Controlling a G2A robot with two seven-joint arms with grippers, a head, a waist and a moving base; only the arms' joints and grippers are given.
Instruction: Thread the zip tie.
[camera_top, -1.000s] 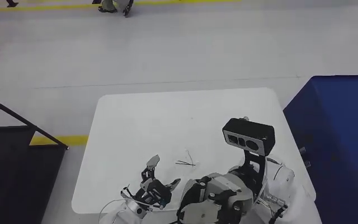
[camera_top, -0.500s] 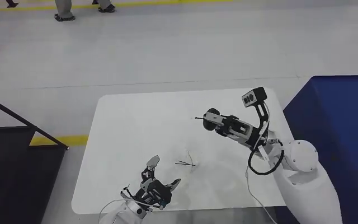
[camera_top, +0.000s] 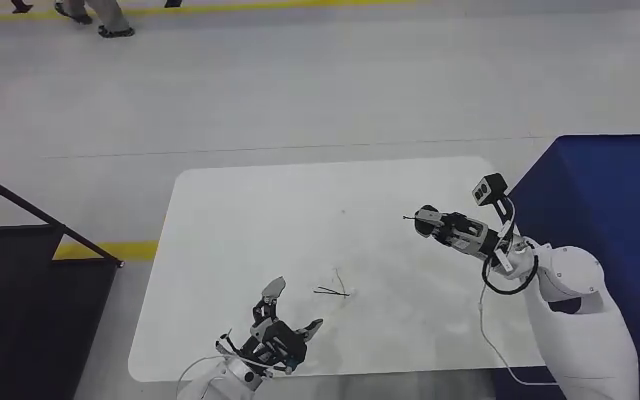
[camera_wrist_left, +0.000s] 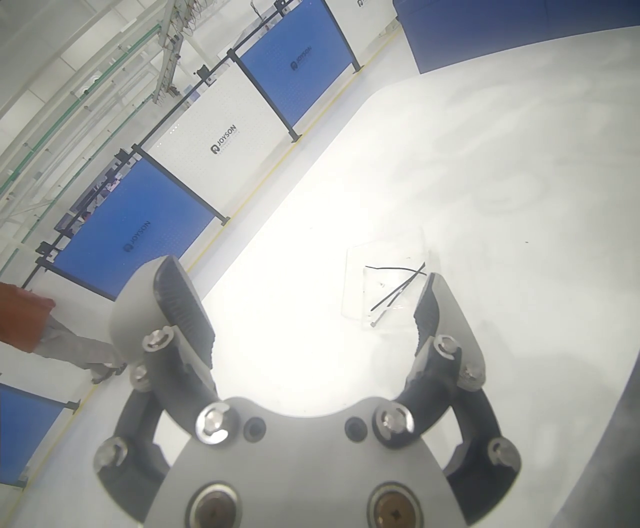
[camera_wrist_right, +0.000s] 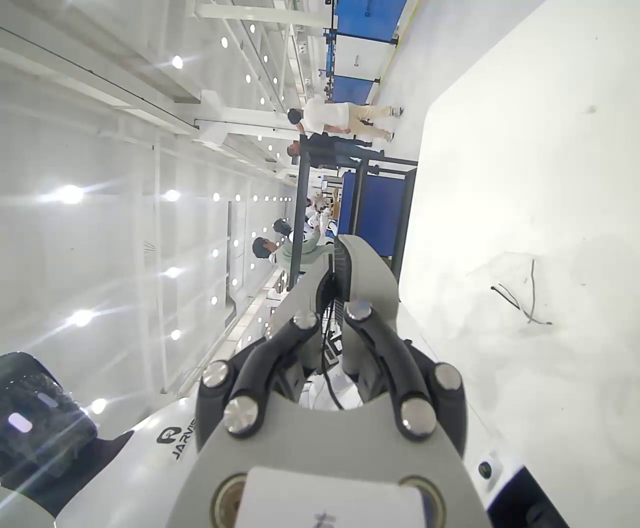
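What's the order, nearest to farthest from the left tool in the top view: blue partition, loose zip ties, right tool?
1. loose zip ties, on the table just ahead of the left tool.
2. right tool, over the table's right part.
3. blue partition, beyond the table's right edge.

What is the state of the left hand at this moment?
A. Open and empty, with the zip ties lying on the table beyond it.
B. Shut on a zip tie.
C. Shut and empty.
A: the left hand has its fingers spread wide with nothing between them, and the zip ties lie loose on the table ahead of it.
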